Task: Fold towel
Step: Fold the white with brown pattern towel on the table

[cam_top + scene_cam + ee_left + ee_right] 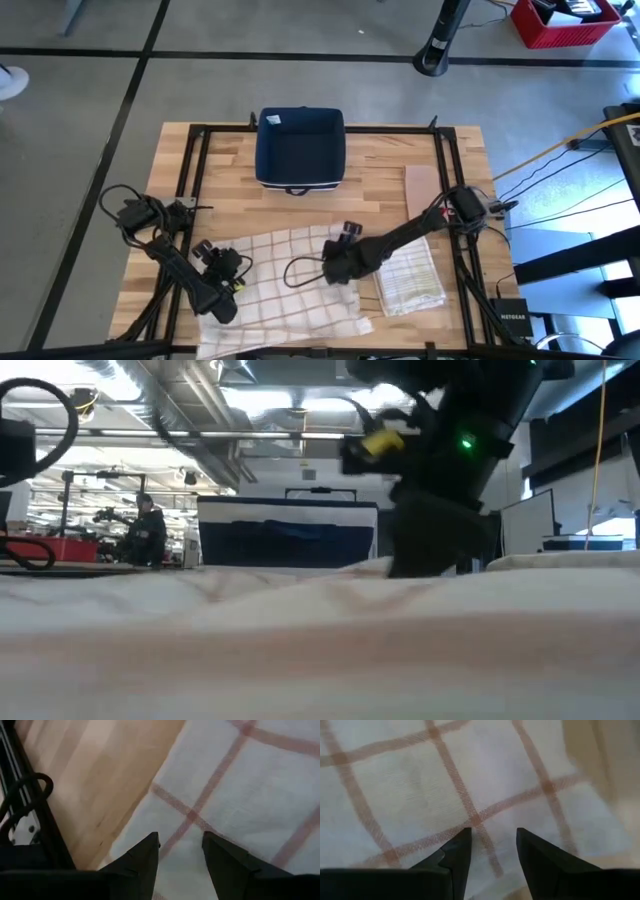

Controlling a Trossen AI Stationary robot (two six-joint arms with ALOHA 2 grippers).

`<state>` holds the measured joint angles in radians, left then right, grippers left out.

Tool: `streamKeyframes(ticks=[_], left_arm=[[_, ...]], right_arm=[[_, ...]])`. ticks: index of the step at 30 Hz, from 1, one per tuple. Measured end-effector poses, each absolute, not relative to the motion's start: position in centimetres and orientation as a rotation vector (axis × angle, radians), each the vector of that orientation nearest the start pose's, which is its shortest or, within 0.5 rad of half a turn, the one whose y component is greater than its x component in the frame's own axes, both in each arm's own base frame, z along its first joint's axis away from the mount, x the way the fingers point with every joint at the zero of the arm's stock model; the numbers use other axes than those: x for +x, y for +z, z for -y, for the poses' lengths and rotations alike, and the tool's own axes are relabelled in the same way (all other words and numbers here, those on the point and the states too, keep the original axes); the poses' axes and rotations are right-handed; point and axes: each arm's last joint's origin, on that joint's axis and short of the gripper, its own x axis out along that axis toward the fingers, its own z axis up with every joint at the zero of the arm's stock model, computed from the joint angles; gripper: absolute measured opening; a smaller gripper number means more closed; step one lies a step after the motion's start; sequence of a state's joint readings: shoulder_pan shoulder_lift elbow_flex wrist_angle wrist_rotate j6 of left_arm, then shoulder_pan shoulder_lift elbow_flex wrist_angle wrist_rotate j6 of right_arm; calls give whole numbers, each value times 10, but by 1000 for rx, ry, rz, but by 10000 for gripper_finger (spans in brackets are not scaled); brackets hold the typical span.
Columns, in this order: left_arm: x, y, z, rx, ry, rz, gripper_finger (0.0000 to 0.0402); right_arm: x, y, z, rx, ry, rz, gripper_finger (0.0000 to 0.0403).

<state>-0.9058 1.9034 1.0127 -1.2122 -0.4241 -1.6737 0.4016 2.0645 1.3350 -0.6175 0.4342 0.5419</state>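
The checked towel is spread flat in the lower middle of the high view, in front of the dark blue bin. A folded towel sits lower right. The left gripper is moving over the upper-left edge, fingers parted, nothing pinched. The right gripper is held over the right side, also parted around bare cloth. For a clean fold, both edges probably should be pinched at matching spots, only one layer caught, then lifted evenly so the checks line up.
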Motion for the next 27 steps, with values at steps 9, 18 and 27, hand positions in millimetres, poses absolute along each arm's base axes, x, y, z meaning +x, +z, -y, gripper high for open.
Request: streamKeyframes(ticks=[9,18,27], left_arm=[[161,113,186,19,1011,-1220,148],[171,122,177,123,931,-1220,148],[181,123,168,239,891,-1207,148]], right_arm=[[354,159,-142,-48,-323,-1265,159],[381,178,-114,-130,-346,-1017,159],[365,132,-56,-46,-351,-1236,159]])
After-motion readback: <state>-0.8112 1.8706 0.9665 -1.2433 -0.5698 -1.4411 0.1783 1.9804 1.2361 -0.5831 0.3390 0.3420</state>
